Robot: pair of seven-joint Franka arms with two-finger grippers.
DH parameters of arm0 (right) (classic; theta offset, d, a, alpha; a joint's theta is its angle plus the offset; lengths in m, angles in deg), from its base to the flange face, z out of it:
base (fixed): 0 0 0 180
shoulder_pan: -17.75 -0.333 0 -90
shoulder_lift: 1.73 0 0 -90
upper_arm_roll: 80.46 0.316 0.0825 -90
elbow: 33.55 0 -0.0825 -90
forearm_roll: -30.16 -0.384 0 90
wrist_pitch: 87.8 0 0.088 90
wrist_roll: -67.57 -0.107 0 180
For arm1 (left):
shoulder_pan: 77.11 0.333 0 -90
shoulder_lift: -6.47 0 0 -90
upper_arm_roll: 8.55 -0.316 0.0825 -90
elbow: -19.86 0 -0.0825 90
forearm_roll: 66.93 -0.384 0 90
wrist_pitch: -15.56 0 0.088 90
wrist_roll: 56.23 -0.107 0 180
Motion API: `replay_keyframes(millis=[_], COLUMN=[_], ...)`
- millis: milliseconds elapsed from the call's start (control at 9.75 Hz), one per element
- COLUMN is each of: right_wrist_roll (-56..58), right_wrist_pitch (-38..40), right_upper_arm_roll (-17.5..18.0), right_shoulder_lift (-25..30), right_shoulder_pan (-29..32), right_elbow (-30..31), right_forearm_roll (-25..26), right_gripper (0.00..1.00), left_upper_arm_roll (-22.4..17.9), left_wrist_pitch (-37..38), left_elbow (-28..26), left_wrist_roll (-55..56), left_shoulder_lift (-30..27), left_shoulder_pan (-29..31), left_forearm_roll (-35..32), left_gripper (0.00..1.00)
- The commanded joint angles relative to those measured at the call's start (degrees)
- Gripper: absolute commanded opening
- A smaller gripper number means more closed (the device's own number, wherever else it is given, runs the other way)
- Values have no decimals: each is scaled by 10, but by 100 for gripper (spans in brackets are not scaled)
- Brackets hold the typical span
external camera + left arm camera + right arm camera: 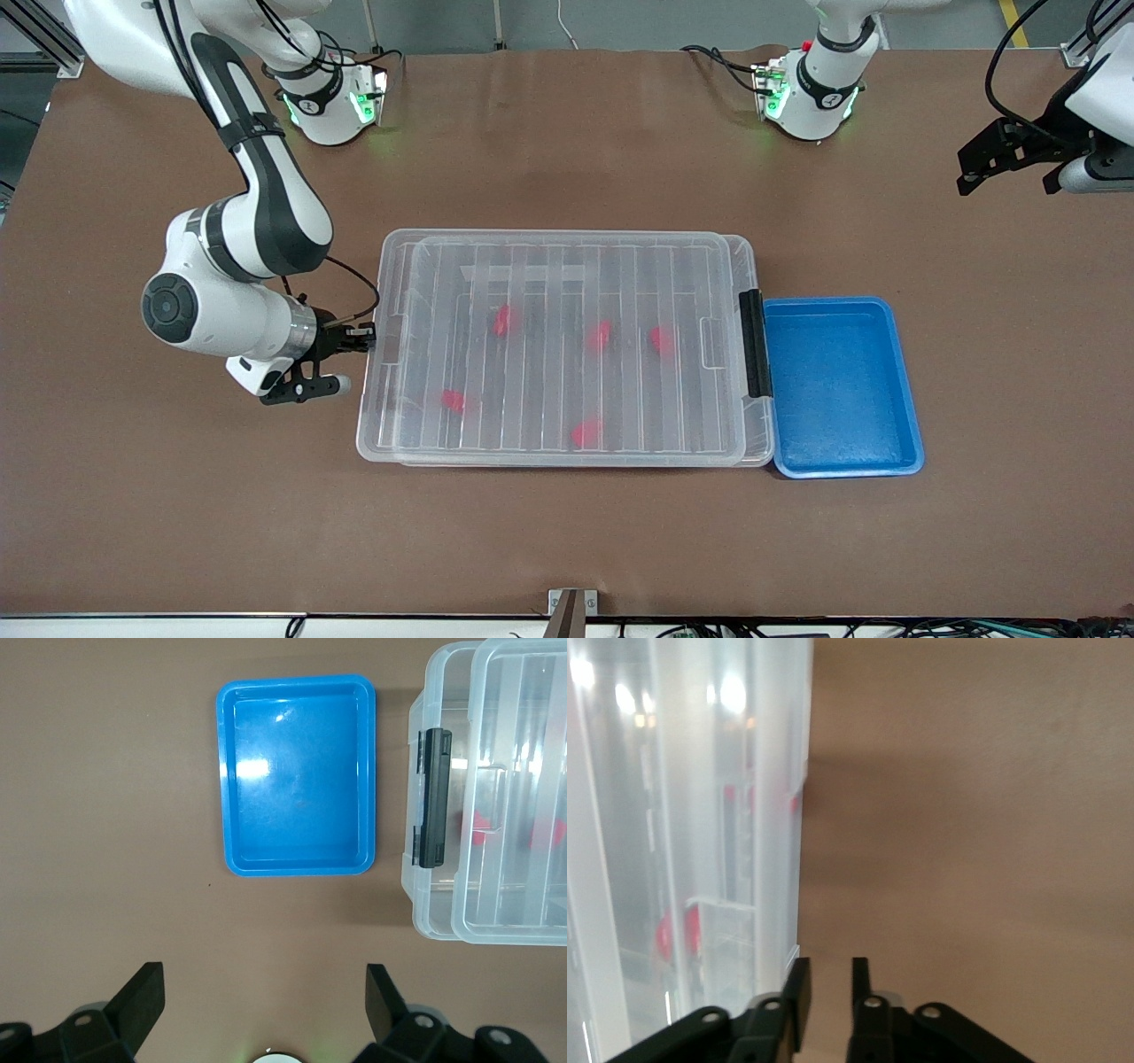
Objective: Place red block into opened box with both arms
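The box (567, 241) is a clear bin in the middle of the table, with its ribbed lid (532, 275) lying on it, slightly shifted. Several red blocks lie inside under the lid, among them one (503, 321) and another (586, 432). My right gripper (368, 338) is low beside the box's short end toward the right arm's end, close to the wall (775, 815). Its fingers stand a little apart, open (831, 964), with nothing between them. My left gripper (1010, 177) hangs open (264, 979) over bare table at the left arm's end and holds nothing.
A blue tray (842, 381) stands against the box's clasp end, with nothing in it (297, 780). The black clasp (755, 344) sits on that short wall. Brown table surface surrounds the box on all sides.
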Motion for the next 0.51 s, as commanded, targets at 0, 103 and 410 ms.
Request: replay_keyframes(millis=[0, 103, 410], right_wrist_roll=[-67, -97, -151], right_wrist_pitch=[14, 16, 84], right_upper_arm_roll=[-36, -48, -63], right_shoulder_lift=[75, 106, 172], right_shoulder_pan=[4, 10, 34], right_elbow=[-2, -2, -30], right_forearm_roll=[65, 100, 105], right_gripper=[100, 100, 100], left_upper_arm_roll=[-1, -1, -3], left_wrist_pitch=[5, 5, 6], left_elbow=[-17, -14, 10], left_wrist_roll=[-11, -9, -11], left_shoulder_lift=[-3, -3, 9], left_shoulder_pan=[1, 1, 3], left_forearm_roll=[5, 4, 1], left_gripper=[100, 100, 100])
